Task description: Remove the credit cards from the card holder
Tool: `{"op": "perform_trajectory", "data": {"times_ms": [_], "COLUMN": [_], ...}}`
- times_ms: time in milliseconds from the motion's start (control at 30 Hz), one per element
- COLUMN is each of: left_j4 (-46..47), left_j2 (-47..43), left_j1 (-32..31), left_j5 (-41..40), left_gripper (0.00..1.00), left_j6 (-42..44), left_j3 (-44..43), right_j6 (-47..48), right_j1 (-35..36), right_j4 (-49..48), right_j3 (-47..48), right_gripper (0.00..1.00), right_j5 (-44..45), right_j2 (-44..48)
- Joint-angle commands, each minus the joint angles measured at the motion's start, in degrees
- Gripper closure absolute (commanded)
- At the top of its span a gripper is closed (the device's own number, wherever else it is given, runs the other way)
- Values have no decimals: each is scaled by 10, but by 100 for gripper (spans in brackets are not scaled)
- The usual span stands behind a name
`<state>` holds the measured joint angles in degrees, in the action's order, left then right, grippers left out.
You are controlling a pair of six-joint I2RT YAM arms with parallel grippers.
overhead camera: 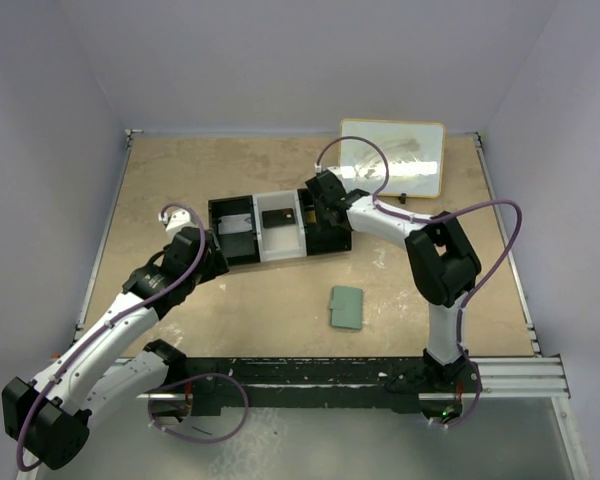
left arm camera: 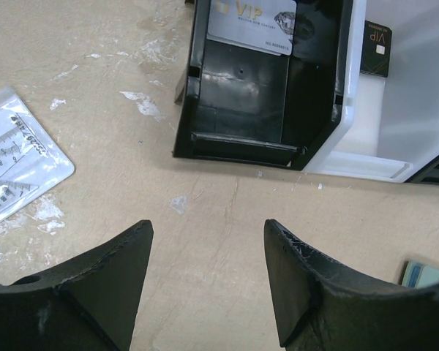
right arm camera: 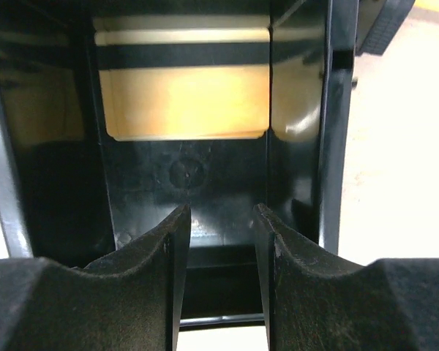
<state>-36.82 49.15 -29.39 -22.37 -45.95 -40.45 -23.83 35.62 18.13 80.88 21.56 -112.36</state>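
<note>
The card holder (overhead camera: pixel 347 307) lies folded, grey-green, on the table in front of the tray; its corner (left arm camera: pixel 425 273) shows at the left wrist view's lower right. A dark credit card (overhead camera: pixel 279 216) (left arm camera: pixel 377 48) lies in the tray's white middle compartment. An orange-tan credit card (right arm camera: pixel 186 91) lies flat in the right black compartment. A silver VIP card (left arm camera: pixel 253 25) (overhead camera: pixel 238 222) rests in the left black compartment. My right gripper (right arm camera: pixel 221 218) (overhead camera: pixel 324 203) hangs open over the right compartment, just short of the orange card, holding nothing. My left gripper (left arm camera: pixel 208 232) (overhead camera: pixel 216 262) stands open above bare table in front of the tray.
The black-and-white three-compartment tray (overhead camera: pixel 269 250) sits mid-table. A clear packet with a ruler (left arm camera: pixel 16 170) lies left of the left gripper. A white board with a yellow edge (overhead camera: pixel 392 156) stands at the back right. Grey walls close in the table.
</note>
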Motion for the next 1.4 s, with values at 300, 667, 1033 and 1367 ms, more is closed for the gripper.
{"op": "perform_trajectory", "data": {"times_ms": [300,667,1033,1367], "left_j4": [23,25,10,11], "left_j2": [-8,-16,-50,-86], "left_j1": [-1,0,0,0], "left_j5": [2,9,10,31], "left_gripper": [40,40,22,19], "left_j6": [-2,-6,-1,33], "left_j3": [3,5,-7,-21], "right_j6": [-3,-53,-200,-241], "right_j1": [-20,-20,42,65], "right_j4": [1,0,-39,19], "right_j3": [-73,-152,-388,-378], "right_gripper": [56,39,16,9], "right_j5": [16,-80,-176,-158], "right_j2": [84,234,380,340]}}
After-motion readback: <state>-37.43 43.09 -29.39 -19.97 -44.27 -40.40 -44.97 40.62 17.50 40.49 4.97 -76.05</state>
